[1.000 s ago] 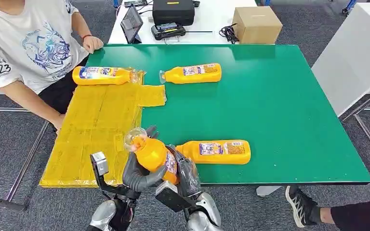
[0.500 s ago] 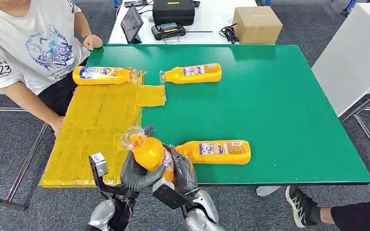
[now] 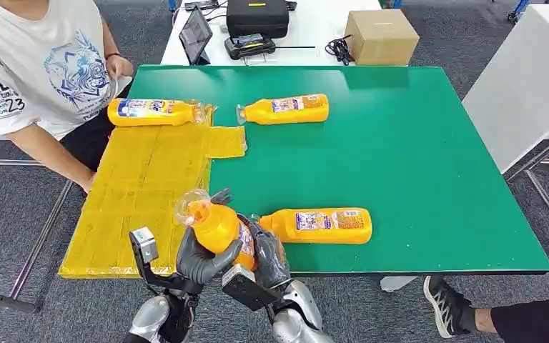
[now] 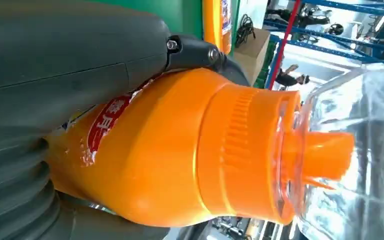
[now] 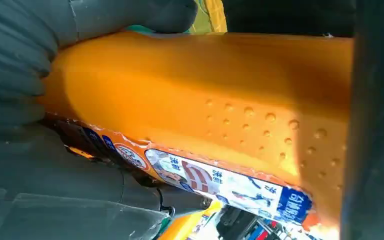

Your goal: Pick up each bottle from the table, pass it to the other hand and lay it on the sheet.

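- The robot's left hand [image 3: 201, 259] wraps the shoulder of an orange bottle [image 3: 220, 230], dark fingers [image 4: 80, 55] curled round it just below the clear cap [image 4: 360, 150], which points up and to the far left.
- The right hand [image 3: 268, 254] grasps the lower body of the same bottle from the right, its fingers [image 5: 25, 60] clear of the dimpled plastic above the label; both hands have hold of it at once.
- The bottle hangs in the air over the near edge of the green table [image 3: 429, 171], just right of the yellow sheet [image 3: 143, 193].
- Judged from this, the hand-over is midway: one hand must let go before the other carries the bottle left and lays it on the sheet.
- A second bottle [image 3: 322, 225] lies on the table just right of the hands; a third [image 3: 286, 109] lies far off on the green; a fourth [image 3: 154, 112] already rests at the sheet's far edge.
- A seated person [image 3: 36, 64] waits at the far left.
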{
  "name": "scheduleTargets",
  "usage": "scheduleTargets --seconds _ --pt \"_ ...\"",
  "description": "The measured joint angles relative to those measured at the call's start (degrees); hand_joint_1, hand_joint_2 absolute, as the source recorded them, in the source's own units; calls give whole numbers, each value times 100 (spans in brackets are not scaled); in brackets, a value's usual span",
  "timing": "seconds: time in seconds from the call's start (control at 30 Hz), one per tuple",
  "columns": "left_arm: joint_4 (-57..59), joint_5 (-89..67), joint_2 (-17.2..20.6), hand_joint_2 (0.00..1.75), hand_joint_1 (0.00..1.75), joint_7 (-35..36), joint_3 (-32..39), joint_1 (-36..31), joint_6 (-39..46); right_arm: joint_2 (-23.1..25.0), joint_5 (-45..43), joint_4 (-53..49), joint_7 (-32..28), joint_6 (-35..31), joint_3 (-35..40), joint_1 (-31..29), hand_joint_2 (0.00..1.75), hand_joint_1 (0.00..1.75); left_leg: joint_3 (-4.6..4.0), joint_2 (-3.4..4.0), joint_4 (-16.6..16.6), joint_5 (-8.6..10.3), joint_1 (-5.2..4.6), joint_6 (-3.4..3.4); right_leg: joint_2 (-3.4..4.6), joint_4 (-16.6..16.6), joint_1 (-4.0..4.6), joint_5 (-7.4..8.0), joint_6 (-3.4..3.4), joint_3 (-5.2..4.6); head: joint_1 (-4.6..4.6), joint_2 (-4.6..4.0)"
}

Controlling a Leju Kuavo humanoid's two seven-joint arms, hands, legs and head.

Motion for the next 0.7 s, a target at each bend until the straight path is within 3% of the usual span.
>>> scheduleTargets --seconds 0.43,0.47,0.5,0.53,0.7 --pt "26 44 17 175 175 -35 111 31 -44 26 2 247 13 0 116 -119 175 175 0 1 0 0 0 0 0 0 0 0 0 0 0 0" --pt "26 37 17 175 175 -46 118 32 -41 30 2 269 15 0 118 -132 175 120 0 0 0 0 0 0 0 0 0 0 0 0 0 0" --pt "26 37 17 175 175 -54 125 32 -37 33 4 284 15 0 118 -142 175 0 0 0 0 0 0 0 0 0 0 0 0 0 2 0" --pt "26 37 17 175 175 -57 136 34 -22 35 4 295 22 -4 118 -152 0 0 0 0 0 0 0 0 0 0 0 0 0 0 0 0" --pt "-19 -17 15 175 175 -105 164 14 211 42 40 334 101 -211 131 -167 0 0 0 0 0 1 0 1 0 0 0 0 0 0 2 0"
